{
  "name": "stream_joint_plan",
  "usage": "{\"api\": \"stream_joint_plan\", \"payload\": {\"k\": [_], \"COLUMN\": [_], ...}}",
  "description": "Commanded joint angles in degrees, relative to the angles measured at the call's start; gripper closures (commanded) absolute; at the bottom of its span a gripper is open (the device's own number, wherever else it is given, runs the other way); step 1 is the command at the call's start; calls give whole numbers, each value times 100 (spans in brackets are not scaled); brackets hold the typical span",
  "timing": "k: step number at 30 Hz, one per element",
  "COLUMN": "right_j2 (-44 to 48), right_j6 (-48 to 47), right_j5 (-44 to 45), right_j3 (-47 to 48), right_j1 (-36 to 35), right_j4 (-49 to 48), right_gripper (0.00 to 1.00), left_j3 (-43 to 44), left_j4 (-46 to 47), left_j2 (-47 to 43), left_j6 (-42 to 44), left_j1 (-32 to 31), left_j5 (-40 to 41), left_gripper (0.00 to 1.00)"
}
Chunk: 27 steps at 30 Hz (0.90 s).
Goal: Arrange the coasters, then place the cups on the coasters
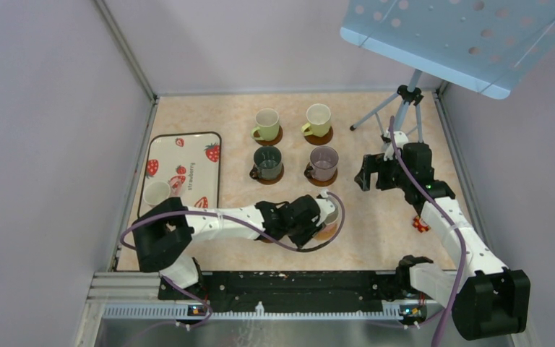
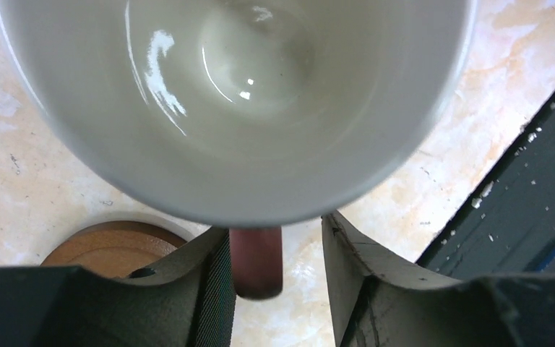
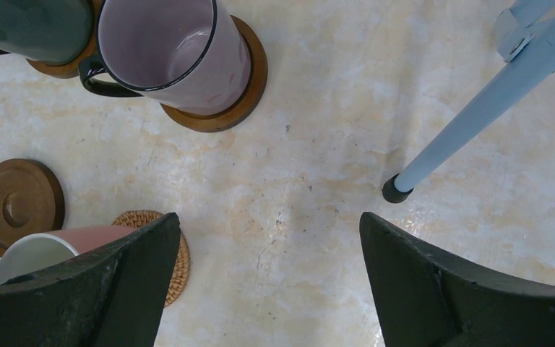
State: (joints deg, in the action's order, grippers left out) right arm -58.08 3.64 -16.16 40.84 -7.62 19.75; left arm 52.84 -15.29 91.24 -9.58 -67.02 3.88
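Note:
Four cups stand on dark coasters at the back: two light green [image 1: 266, 124] [image 1: 318, 119], a dark green-grey one [image 1: 267, 163] and a mauve one [image 1: 324, 163]. A pink cup [image 1: 157, 192] sits on the tray [image 1: 188, 148]. Another pink cup [image 2: 238, 108] rests on the woven tan coaster [image 3: 170, 253]. My left gripper [image 2: 278, 230] is open around its handle [image 2: 256, 264], with a gap on the right side. A bare brown coaster [image 2: 108, 249] lies beside it. My right gripper [image 3: 271, 231] hangs open over bare table, right of the mauve cup [image 3: 177, 50].
A tripod [image 1: 403, 108] holding a blue perforated board [image 1: 462, 40] stands at the back right, one foot [image 3: 396, 189] near my right gripper. A small red object [image 1: 421, 225] lies by the right arm. The black rail [image 1: 289, 285] runs along the near edge.

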Motion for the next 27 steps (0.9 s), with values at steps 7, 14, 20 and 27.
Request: {"api": "stream_joint_plan", "payload": {"k": [7,14,20,27], "right_j2": [19,87,89,192], "right_j6": [-48,-65,-86,-266], "right_j5": [-31,-49,-80,-309], "right_j3": [36,10,23,11], "right_j1": [55,57,53,57], "right_j4": [-170,-159,-136,-128], "right_gripper": [7,7,7,6], "left_j3": [16,-68,-54,-16], "left_j4": [-296,-205,-405,-1358], "left_j2": [-616,-797,-811,-1422], "left_j6": [437,636,861,2141], "left_j1": [-13,-13,-12,422], "left_j5": [-704,-950,-1066,-1918], "left_gripper": [47,46,44,1]}}
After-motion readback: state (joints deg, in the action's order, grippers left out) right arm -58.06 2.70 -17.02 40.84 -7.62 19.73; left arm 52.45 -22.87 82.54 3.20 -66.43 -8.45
